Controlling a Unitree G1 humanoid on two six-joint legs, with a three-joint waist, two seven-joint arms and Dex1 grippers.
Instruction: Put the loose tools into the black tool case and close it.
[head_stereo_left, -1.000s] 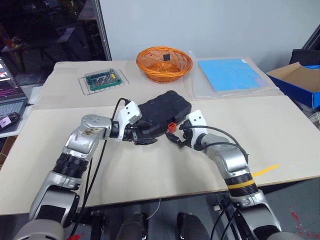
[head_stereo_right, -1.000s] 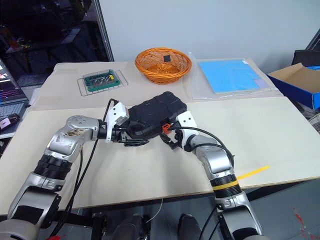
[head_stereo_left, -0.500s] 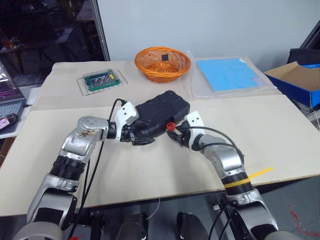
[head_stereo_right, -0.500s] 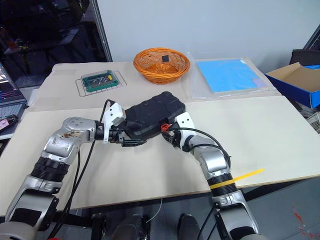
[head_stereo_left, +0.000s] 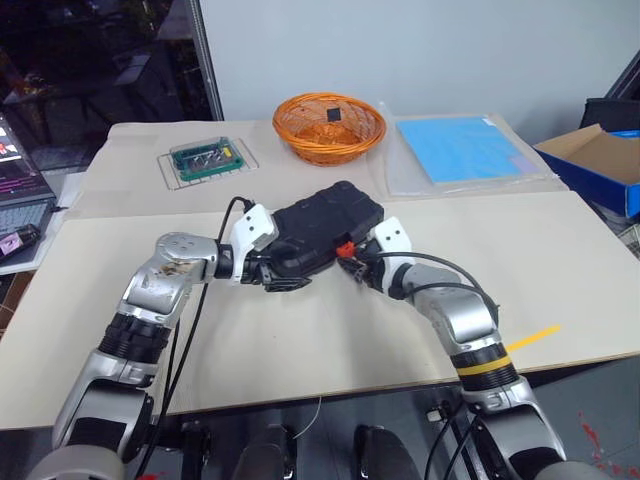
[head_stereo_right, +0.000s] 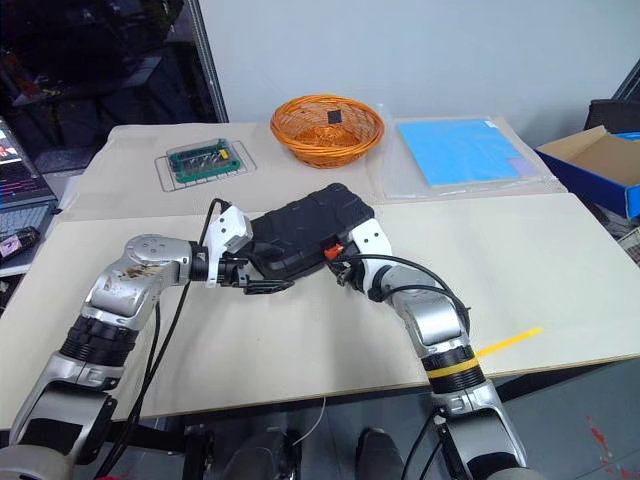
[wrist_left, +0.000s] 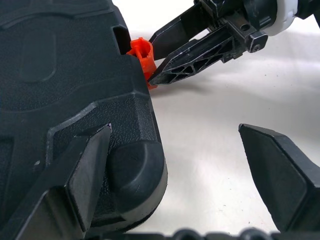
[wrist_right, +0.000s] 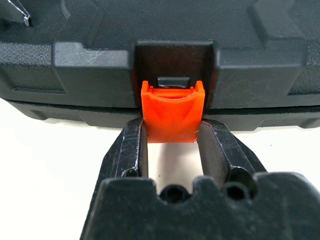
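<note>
1. The black tool case (head_stereo_left: 325, 235) lies closed on the table (head_stereo_left: 300, 340), at its middle, between the two arms. No loose tools are visible outside it.
2. Handling, as judged: the case is a rigid moulded shell with a textured surface. It should not flex under a grip, though its rounded corners offer little purchase. With tools inside, it is likely moderately heavy for its size.
3. The best hold for fastening is the orange latch (wrist_right: 172, 116) on the front edge. It is small, smooth plastic and could slip from a light pinch. For steadying, the near corner suits best.
4. The right gripper (wrist_right: 172, 145) has its fingers clamped on the two sides of the orange latch.
5. The left gripper (wrist_left: 175, 175) stands wide apart at the case's near corner. One finger rests against the shell; the other is clear of it over the table.
6. Count: one case, one orange latch in sight, two grippers. Further back: one orange basket (head_stereo_left: 329, 126), one green tray of bits (head_stereo_left: 207, 158), one blue sheet (head_stereo_left: 465, 148).
</note>
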